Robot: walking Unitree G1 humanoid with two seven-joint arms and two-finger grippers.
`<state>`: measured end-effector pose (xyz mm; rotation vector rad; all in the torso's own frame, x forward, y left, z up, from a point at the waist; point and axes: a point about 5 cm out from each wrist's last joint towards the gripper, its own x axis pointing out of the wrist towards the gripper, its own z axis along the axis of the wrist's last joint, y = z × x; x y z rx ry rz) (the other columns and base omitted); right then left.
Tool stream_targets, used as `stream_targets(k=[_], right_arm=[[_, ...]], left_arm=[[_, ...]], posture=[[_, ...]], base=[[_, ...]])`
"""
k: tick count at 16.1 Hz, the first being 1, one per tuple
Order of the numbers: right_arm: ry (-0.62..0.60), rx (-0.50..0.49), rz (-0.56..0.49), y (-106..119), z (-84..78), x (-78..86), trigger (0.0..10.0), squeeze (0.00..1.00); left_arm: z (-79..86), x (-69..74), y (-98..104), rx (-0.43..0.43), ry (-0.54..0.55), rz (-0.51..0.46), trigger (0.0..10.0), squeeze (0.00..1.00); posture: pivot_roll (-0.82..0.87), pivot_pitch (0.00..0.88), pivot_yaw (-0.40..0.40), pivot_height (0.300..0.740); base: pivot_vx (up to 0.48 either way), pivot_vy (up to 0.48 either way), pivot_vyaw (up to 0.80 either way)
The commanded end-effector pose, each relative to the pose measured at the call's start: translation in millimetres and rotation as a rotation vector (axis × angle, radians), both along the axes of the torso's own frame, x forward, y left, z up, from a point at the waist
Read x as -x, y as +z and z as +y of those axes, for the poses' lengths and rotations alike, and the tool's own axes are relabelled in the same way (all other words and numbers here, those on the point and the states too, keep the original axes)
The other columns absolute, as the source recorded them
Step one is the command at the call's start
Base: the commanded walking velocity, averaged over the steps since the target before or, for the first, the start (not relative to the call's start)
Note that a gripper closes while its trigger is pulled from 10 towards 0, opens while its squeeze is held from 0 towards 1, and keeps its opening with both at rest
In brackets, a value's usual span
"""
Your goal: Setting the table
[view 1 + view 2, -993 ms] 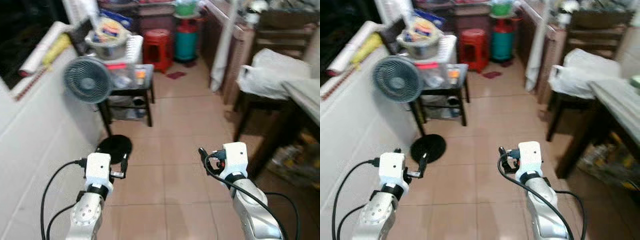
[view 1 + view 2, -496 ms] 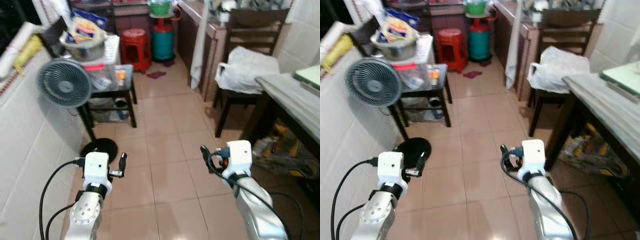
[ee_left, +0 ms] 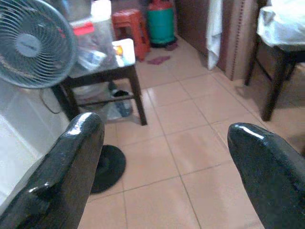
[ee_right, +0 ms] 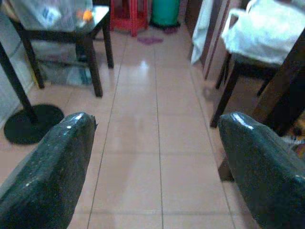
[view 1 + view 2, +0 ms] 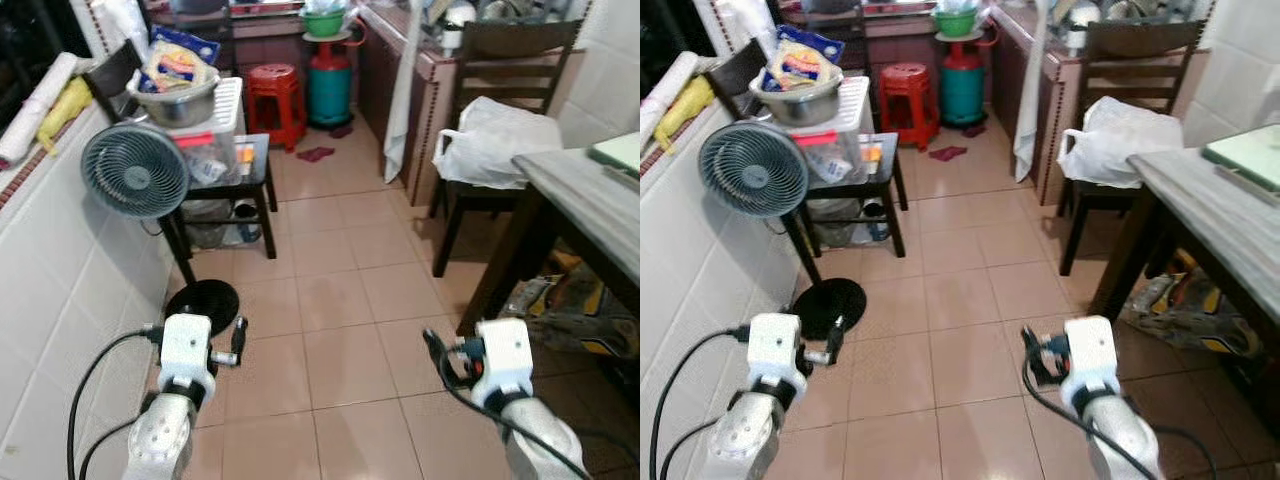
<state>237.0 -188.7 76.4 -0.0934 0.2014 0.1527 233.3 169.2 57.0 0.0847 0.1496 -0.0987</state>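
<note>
Table (image 5: 1220, 215) at right; left gripper (image 3: 167, 157) and right gripper (image 4: 157, 162) held forward over floor, both wide open, empty.

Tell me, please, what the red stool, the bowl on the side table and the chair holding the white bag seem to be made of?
The small red stool looks like moulded plastic: one even, slightly glossy colour. The round grey bowl appears to be metal, perhaps steel, given its dull silvery sheen. The dark brown slatted chair looks like stained wood. The crumpled white bag on it seems to be thin plastic.
</note>
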Motion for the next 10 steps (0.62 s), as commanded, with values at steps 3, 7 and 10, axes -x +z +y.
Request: stream_targets(k=[3, 7, 10], right_arm=[[0.02, -0.016, -0.029, 8, 8.4, -9.1, 10.0, 0.0], [0.047, -0.023, -0.017, 6, 16.2, -15.4, 10.0, 0.0], [0.056, -0.027, -0.02, 7, 20.5, -20.7, 10.0, 0.0]], left_arm=[[1.7, 4.2, -4, -0.004, -0.003, 0.012, 10.0, 0.0], [3.8, 4.8, -3, 0.032, 0.033, 0.018, 10.0, 0.0], [4.7, 5.3, -4, 0.033, 0.037, 0.017, 10.0, 0.0]], posture=[[-0.24, 0.0, 0.072, 0.74], [-0.22, 0.0, 0.064, 0.74], [-0.21, 0.0, 0.063, 0.74]], base=[[0.0, 0.0, 0.0], [0.0, 0.0, -0.58], [0.0, 0.0, -0.79]])
